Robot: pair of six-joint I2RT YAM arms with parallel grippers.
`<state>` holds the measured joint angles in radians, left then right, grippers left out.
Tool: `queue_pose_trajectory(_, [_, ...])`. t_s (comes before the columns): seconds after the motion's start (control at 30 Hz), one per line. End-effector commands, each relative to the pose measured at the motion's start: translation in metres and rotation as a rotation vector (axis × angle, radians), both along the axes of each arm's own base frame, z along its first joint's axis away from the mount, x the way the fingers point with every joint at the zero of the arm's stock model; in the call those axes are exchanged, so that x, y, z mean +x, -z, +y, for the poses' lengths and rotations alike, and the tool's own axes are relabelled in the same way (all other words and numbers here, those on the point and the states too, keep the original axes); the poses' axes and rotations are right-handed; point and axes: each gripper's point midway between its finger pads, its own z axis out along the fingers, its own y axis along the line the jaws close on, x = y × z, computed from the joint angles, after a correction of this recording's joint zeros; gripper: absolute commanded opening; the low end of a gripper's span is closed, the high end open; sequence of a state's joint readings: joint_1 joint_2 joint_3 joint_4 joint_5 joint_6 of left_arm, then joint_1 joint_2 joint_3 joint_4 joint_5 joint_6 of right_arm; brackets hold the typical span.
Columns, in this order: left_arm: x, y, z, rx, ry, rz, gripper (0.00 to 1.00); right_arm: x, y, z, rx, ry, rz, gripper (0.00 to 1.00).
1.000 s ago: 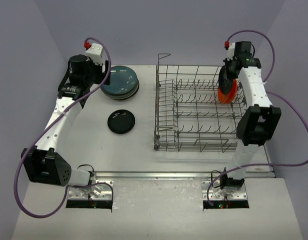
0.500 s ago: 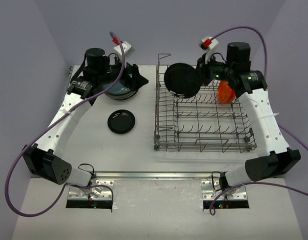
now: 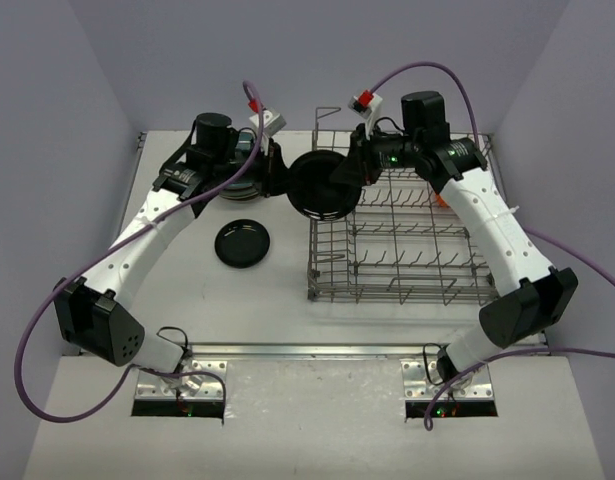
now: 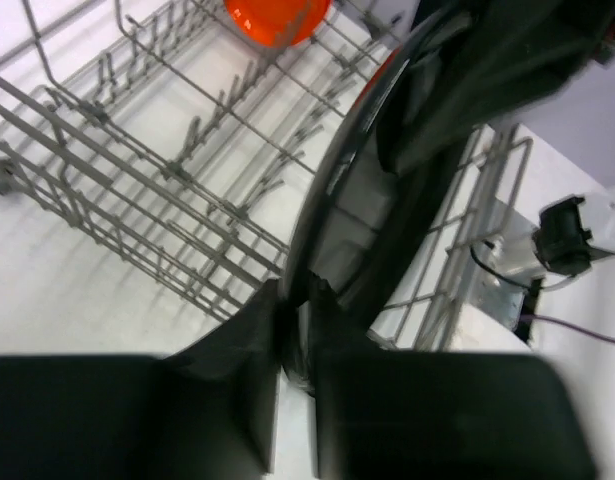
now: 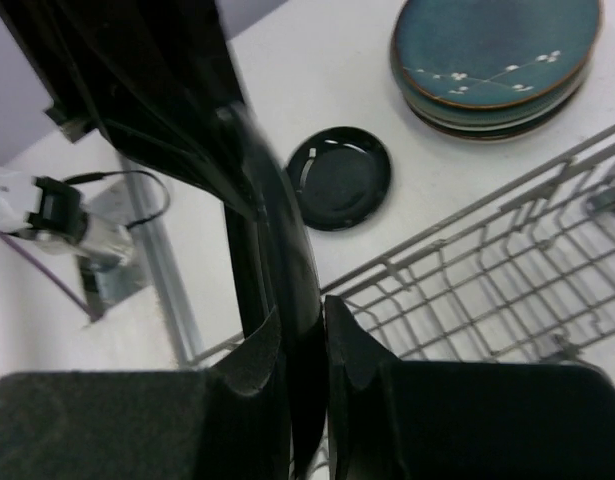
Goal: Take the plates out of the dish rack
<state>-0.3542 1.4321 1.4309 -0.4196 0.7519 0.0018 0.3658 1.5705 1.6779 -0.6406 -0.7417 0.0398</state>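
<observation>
Plate point(image 3: 322, 188) clamped: left gripper point(image 3: 280, 172), right gripper point(image 3: 356, 168)

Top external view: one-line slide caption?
Left gripper and right gripper both clamp a black plate over the dish rack edge.

I could read no text, label, brand or number in any of my views. The only marking was a white blossom sprig painted on the top teal plate point(image 5: 497, 45) of the stack at the far left of the bench, and it was decoration, not lettering. The red-and-white tag point(image 3: 364, 100) on my right wrist cable was too small to show any print.
</observation>
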Motion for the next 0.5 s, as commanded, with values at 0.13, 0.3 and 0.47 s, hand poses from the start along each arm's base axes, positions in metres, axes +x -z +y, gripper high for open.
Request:
queue_pose_trajectory(0.13, [0.007, -0.021, 0.031, -0.137, -0.079, 0.094, 0.00, -0.001, -0.035, 0.008, 0.101, 0.027, -0.017, 0.46])
queue_pose_trajectory(0.3, [0.014, 0.010, 0.075, -0.144, -0.159, 0.221, 0.00, 0.014, -0.015, -0.014, 0.049, 0.192, 0.029, 0.81])
queue_pose_trajectory(0.47, [0.012, 0.039, 0.132, -0.037, -0.262, 0.300, 0.00, 0.040, 0.004, -0.066, 0.029, 0.404, 0.092, 0.95])
